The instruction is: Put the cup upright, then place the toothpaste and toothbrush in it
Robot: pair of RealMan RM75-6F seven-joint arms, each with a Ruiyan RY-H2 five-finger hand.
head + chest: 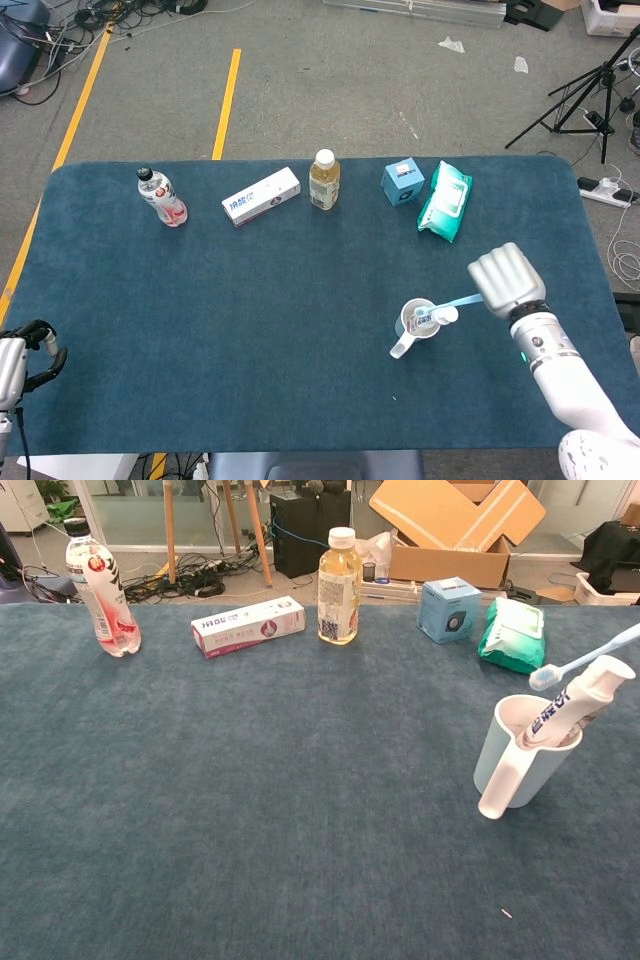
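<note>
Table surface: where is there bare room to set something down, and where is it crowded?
Bare: the dark blue cloth table between the back row and the near edge, left of the pale blue cup. Crowded: around that cup, under the right hand.

left hand (25, 352) — frame-cropped, grip unclear

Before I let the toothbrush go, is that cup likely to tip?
Possibly. The cup stands upright but looks light, and the toothpaste leans out over its rim. The toothbrush, held by the right hand, would add more off-centre weight. Release gently.
</note>
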